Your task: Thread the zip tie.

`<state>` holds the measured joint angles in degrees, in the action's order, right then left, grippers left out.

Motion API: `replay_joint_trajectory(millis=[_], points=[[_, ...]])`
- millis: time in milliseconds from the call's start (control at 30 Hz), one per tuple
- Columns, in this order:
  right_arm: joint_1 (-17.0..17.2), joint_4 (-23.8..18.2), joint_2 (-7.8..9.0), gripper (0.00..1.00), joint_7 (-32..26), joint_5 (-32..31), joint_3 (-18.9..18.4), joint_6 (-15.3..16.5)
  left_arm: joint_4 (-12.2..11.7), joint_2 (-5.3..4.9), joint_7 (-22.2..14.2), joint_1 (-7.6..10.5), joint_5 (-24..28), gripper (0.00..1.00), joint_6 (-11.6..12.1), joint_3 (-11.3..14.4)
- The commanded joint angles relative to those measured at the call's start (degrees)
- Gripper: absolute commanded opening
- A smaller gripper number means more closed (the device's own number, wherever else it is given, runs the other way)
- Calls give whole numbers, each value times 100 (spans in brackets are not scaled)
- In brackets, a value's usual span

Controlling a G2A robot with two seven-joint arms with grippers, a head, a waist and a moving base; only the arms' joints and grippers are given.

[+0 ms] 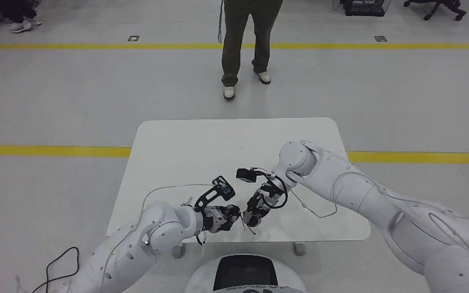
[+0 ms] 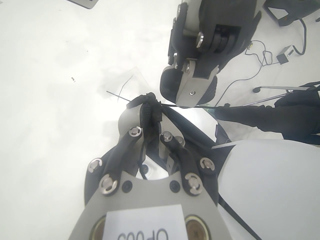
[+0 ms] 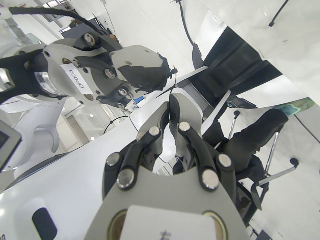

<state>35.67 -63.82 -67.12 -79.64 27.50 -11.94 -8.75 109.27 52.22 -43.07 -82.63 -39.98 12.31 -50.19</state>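
The zip tie [image 2: 120, 96] is a thin black strap held in the air between both grippers. My left gripper [image 2: 150, 101] is shut on it, and a short tail pokes out past the fingertips. My right gripper [image 3: 170, 98] is shut on the strap [image 3: 173, 84], which runs up to the tip of the left gripper [image 3: 163, 73]. In the left wrist view the right gripper [image 2: 187, 98] sits close beside mine, pinching the same strap. In the top view the left gripper [image 1: 229, 214] and the right gripper [image 1: 255, 211] meet above the front of the white table [image 1: 183, 146].
The grippers hover near the table's front edge [image 1: 308, 239]. A thin white cable [image 1: 165, 189] runs from the left arm to its wrist camera, over the table's left part, and a dark wire loop [image 1: 316, 211] hangs by the right arm. The far half of the table is bare.
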Motion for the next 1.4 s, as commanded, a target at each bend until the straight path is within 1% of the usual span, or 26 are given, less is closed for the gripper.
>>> replay_joint_trajectory(millis=[0,467,933,1133,1367], points=[[15,7,2,0,0,-13,-12,-13,-24,-7,-4,12,87,0,58,-17],[74,3,17,0,0,-65,-84,-35,-47,-51,-37,32,395,0,249,-43],[104,12,26,0,0,-77,-106,-79,-31,-91,-63,60,469,0,322,-17],[108,26,11,0,0,-90,-103,-96,-7,-99,-71,79,426,0,319,42],[109,73,-18,0,0,-101,-79,-132,-11,-114,-54,108,526,0,378,52]])
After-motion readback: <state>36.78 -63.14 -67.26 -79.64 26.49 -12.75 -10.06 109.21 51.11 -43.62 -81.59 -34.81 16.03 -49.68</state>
